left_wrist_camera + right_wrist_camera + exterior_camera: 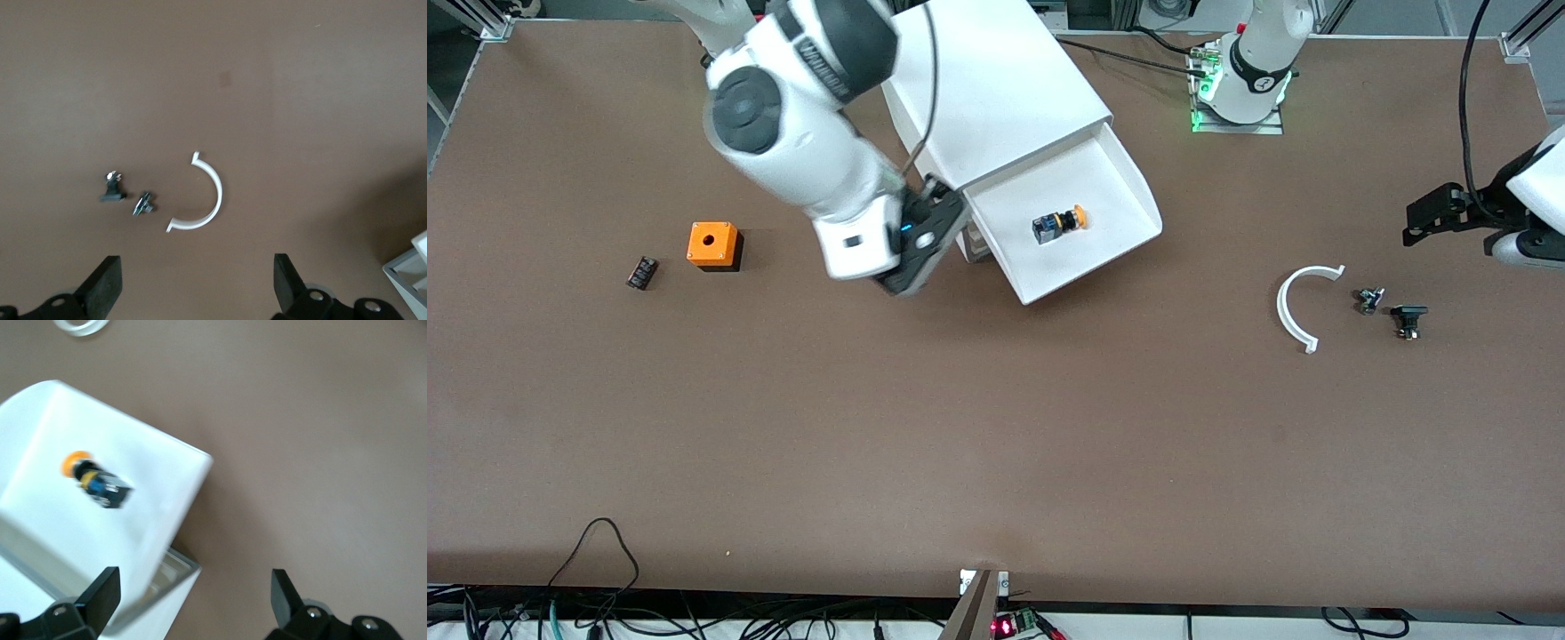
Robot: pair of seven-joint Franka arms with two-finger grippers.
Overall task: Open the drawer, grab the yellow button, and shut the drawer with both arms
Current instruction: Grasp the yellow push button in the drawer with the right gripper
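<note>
Table: brown, matte, wide; cables along the edge nearest the front camera, metal frame posts at the corners by the robots' bases.
Cabinet: big, white, set at an angle near the right arm's base.
Drawer: topmost tray, pulled out, shallow and white with a flat front.
Button: lying on its side in the drawer; round orange cap, black and blue cylindrical body.
Right gripper: over the table just beside the drawer's corner, fingers spread, holding nothing.
Left gripper: waiting over the left arm's end of the table, fingers apart, empty.
White arc piece: near two small black parts, toward the left arm's end.
Orange cube: toward the right arm's end, beside a small black part.
</note>
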